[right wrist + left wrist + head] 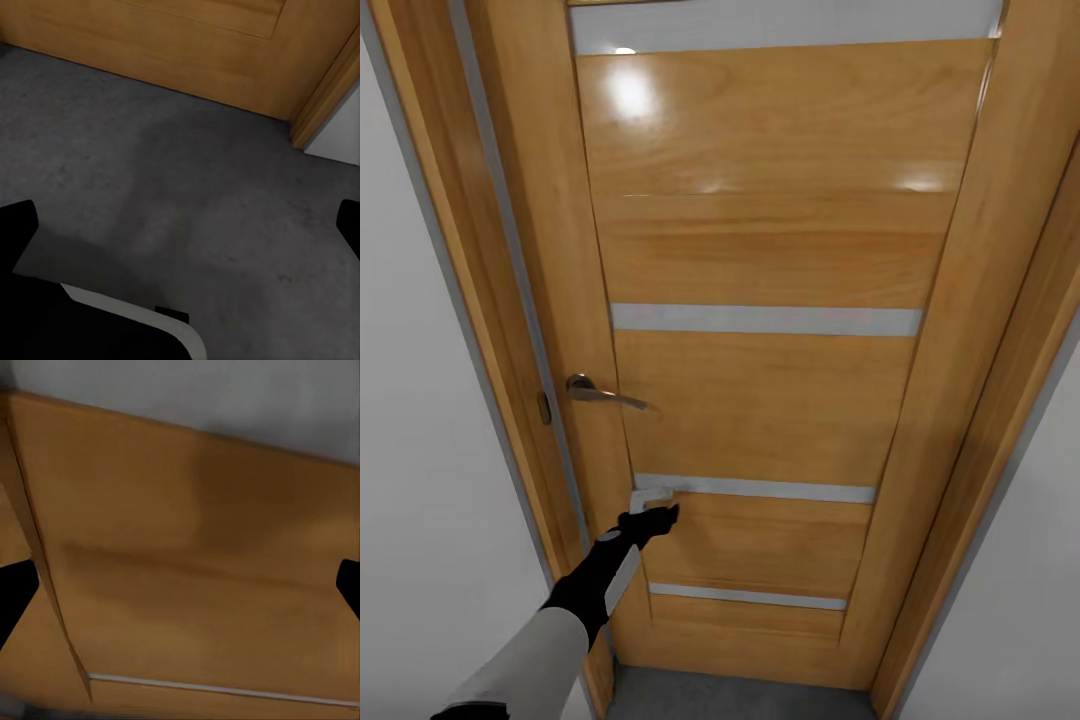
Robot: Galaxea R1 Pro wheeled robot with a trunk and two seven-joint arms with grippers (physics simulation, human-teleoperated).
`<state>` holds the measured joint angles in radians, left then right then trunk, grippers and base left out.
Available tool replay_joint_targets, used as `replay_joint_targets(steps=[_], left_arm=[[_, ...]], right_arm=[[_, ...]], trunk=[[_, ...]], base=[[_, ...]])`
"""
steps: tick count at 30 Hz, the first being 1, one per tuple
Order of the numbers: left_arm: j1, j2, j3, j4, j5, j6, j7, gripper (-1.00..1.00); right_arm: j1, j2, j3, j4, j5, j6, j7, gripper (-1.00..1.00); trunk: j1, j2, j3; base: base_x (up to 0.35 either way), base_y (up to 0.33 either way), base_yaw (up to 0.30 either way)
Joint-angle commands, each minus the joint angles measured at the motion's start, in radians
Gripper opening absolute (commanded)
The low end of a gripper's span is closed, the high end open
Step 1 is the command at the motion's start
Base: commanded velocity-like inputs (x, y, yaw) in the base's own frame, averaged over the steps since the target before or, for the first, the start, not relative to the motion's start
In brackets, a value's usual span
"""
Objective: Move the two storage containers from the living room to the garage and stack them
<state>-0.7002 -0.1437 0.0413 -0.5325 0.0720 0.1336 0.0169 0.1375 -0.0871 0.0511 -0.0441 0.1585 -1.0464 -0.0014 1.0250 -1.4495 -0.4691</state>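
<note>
Head view: the left gripper [657,515] reaches to the wooden door [760,260], below and right of the handle [600,392]; the left arm is nearer.

Left wrist view: fingers spread wide against the door.

Right wrist view: the right gripper [180,217] is spread wide over the concrete floor [187,187].

Your head view is bright and even — glare spots sit high on the glossy door [760,250], well above the left claw [657,518], and the frame lines splay toward the edges. Close ahead of that claw the wood blurs softly. Under your right claw the floor [187,172] is dim — faint soft shadows.
</note>
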Motion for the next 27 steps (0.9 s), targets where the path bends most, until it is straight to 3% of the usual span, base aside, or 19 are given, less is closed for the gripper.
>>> replay_joint_targets(steps=[1,27], left_arm=[[0.0,-0.001,0.002,-0.003,0.008,0.008,0.001,1.0],[0.0,0.003,0.002,-0.006,0.01,0.024,0.002,1.0]], right_arm=[[0.001,0.0,0.004,-0.002,-0.002,-0.001,0.0,1.0],[0.001,0.0,0.004,-0.003,-0.003,-0.001,0.0,1.0]], trunk=[[0.0,-0.001,-0.001],[0.0,-0.001,-0.001]], base=[[0.0,0.0,0.0],[0.0,0.0,0.0]])
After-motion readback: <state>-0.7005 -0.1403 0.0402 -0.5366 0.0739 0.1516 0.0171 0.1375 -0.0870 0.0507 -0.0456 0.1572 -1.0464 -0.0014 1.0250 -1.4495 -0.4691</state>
